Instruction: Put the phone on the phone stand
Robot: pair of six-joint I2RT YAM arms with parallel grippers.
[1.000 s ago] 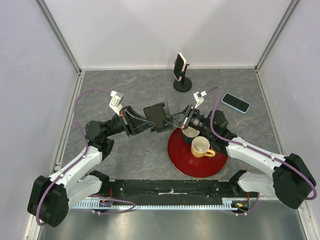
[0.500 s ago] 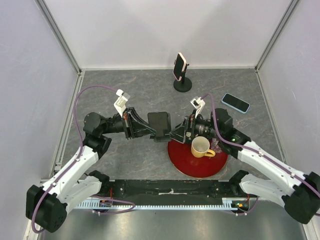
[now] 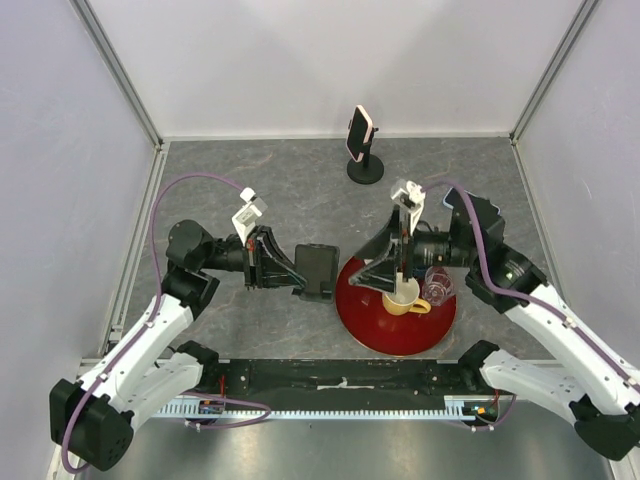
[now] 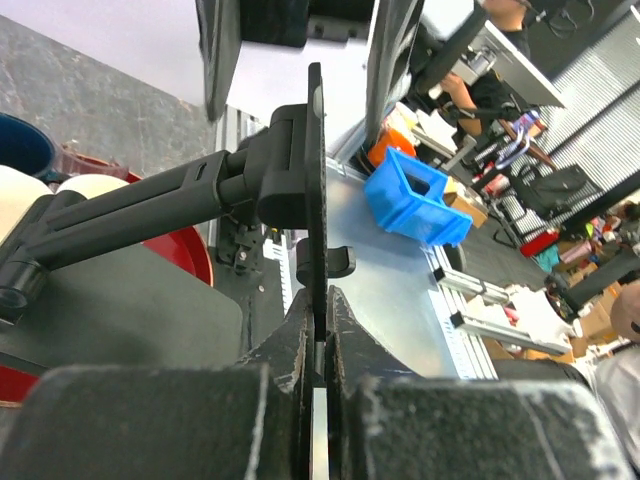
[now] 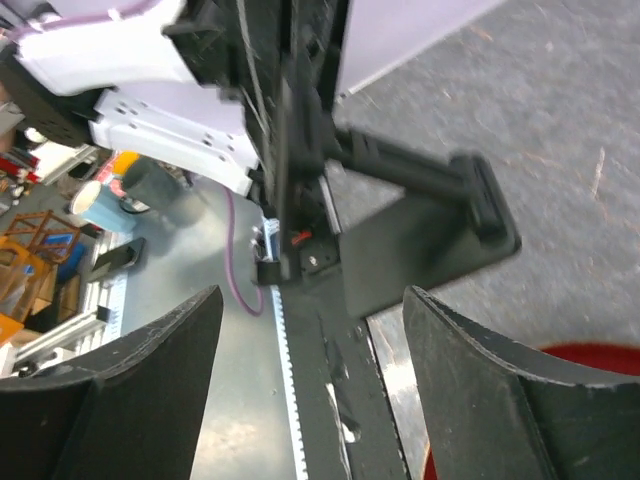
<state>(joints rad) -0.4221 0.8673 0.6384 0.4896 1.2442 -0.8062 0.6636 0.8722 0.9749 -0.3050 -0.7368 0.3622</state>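
Observation:
My left gripper (image 3: pixel 292 270) is shut on the thin upright plate of a black phone stand (image 3: pixel 318 270), left of the red plate. In the left wrist view the stand's plate (image 4: pixel 316 190) runs edge-on between my fingers (image 4: pixel 296 345), with its arm (image 4: pixel 150 205) reaching left. My right gripper (image 3: pixel 383 277) hangs open over the red plate, apart from the stand, nothing between its fingers (image 5: pixel 150 385). The right wrist view shows the stand's base (image 5: pixel 420 235) ahead. The light-blue phone lies under my right arm; only a corner (image 3: pixel 446 196) shows.
A red plate (image 3: pixel 380 335) holds a yellow mug (image 3: pixel 403 297) and a small pinkish item (image 3: pixel 437 283). At the back a pink-cased phone (image 3: pixel 358 133) stands on a round black stand (image 3: pixel 365 170). Walls close in the table on three sides.
My right gripper let go of the black stand, opened, and pulled back to the right above the plate. My left gripper kept its hold and carried the stand slightly nearer.

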